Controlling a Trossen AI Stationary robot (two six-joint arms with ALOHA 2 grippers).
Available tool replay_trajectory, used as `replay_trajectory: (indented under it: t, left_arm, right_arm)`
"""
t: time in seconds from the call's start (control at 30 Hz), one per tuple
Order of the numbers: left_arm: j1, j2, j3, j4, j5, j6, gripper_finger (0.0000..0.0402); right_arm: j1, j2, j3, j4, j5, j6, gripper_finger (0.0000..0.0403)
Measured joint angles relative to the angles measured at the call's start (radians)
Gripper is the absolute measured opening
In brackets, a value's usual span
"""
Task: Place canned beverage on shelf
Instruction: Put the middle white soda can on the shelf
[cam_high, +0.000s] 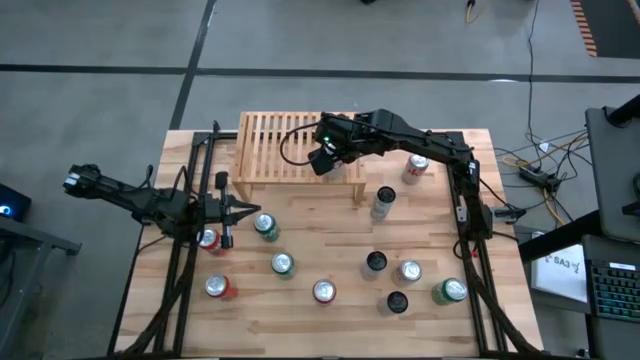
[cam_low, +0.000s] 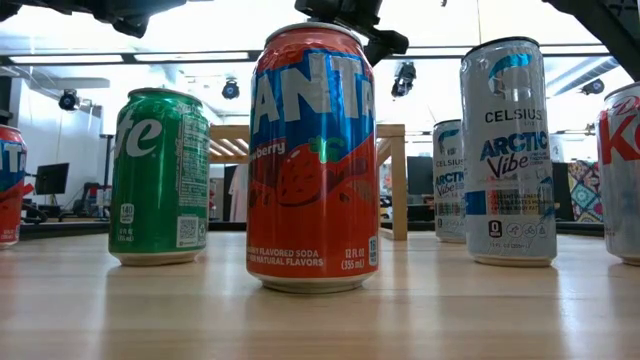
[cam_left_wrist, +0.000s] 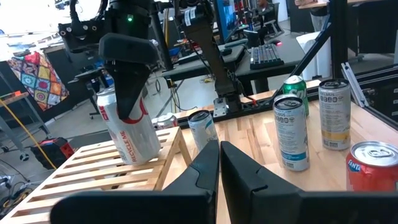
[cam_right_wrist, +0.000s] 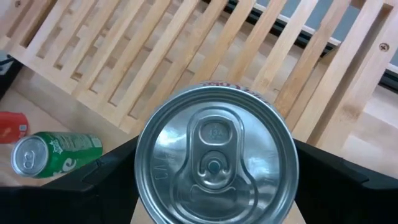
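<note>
Fingers of the right gripper (cam_left_wrist: 127, 74) clamp a red and white can (cam_left_wrist: 127, 127) tilted on the shelf (cam_high: 262, 150) at its 3 o'clock end, unreleased; left gripper (cam_high: 243, 212) waits closed.

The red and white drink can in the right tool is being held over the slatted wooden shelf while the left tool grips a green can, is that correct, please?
Not quite: the left tool grips nothing; the left wrist view shows its fingers closed and empty. The rest holds: the right tool holds the red and white drink can over the slatted light-wood shelf.
</note>
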Motion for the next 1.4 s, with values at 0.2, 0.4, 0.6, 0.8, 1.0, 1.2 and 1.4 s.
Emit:
replay_trajectory:
  t: [0.2,0.4,0.6,0.8,1.0,1.2,1.4]
  left_arm:
    - [0.0,0.0,0.0,0.002,0.0,0.0,0.0]
    - [0.0,0.0,0.0,0.002,0.0,0.0,0.0]
    - [0.0,0.0,0.0,0.001,0.0,0.0,0.0]
    - [0.0,0.0,0.0,0.001,0.0,0.0,0.0]
    - [0.0,0.0,0.0,0.0,0.0,-0.009,0.0]
    - [0.0,0.0,0.0,0.0,0.0,-0.048,0.0]
    - [0.0,0.022,0.0,-0.005,0.0,-0.142,0.0]
  right_arm:
    - [0.0,0.0,0.0,0.052,-0.003,0.019,0.0345]
    - [0.0,-0.003,0.0,0.084,0.0,0.028,0.0349]
    - [-0.005,-0.008,0.0,0.098,0.009,0.03,0.0348]
    - [-0.007,-0.044,0.0,0.16,0.059,0.016,0.0345]
    - [-0.005,-0.092,0.0,0.21,0.113,-0.083,0.0336]
    - [0.002,-0.106,0.0,0.085,0.122,-0.151,0.0318]
    - [0.039,-0.106,0.0,-0.037,0.307,-0.225,0.0244]
